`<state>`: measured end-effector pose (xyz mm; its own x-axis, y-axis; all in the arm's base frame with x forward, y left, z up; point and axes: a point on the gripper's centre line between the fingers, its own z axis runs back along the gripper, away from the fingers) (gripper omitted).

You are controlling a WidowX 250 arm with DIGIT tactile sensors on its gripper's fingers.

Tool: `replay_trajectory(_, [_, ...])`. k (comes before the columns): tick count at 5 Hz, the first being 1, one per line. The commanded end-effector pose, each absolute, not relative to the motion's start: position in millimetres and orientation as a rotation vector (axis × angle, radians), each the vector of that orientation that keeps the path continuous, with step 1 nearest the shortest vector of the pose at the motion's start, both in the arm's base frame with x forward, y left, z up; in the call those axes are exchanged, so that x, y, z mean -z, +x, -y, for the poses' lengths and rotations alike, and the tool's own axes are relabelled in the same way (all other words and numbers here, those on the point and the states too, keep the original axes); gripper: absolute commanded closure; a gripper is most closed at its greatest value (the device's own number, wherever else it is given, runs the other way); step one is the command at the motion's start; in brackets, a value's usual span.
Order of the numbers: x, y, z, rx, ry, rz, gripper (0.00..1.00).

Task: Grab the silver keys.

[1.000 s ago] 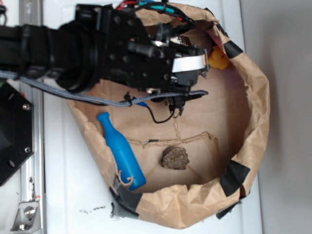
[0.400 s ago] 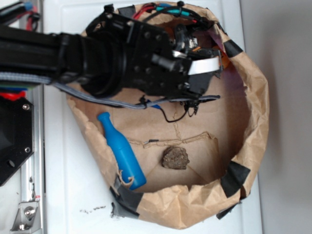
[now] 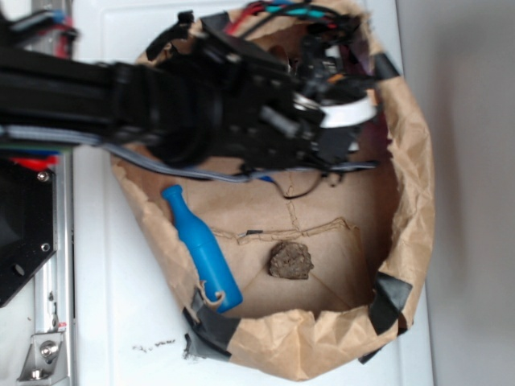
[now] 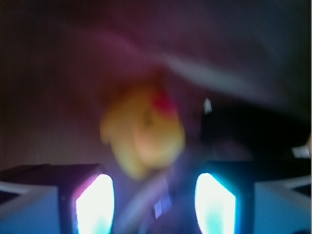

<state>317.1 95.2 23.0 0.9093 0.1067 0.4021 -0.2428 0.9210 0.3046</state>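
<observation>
In the exterior view my gripper (image 3: 364, 121) reaches into the far right corner of the brown paper bag (image 3: 410, 201), and the black arm covers whatever lies under it. The silver keys are hidden there. The wrist view is heavily blurred. My gripper (image 4: 155, 204) is open, with its two glowing fingers (image 4: 95, 204) wide apart at the bottom. A small yellow rubber duck (image 4: 144, 134) sits just beyond the gap. A grey blurred streak with a bright glint (image 4: 160, 208) lies between the fingers; I cannot tell what it is.
A blue plastic bottle (image 3: 201, 249) lies along the bag's left wall. A brown rock (image 3: 290, 261) rests on the bag floor near the front. Black tape (image 3: 390, 297) patches the rim. The bag's wall stands close around the gripper on the right.
The arm has moved right, deeper into the bag's far right corner. The duck, visible in the exterior view a second ago, is now covered. The bag's right wall has shifted.
</observation>
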Motion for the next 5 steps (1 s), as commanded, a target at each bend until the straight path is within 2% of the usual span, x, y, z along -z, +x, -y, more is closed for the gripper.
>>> replay_trajectory(1, [-3, 314, -90, -0.068, 0.360, 0.241, 0.00])
replay_trajectory(2, [1, 306, -98, 0.049, 0.324, 0.027, 0.00])
replay_trajectory(3, [-28, 289, -96, 0.132, 0.223, -0.051, 0.00])
replay_trajectory(4, [-70, 276, -95, 0.118, 0.144, -0.172, 0.00])
replay_trajectory(5, [-84, 268, -97, 0.123, 0.099, -0.145, 0.00])
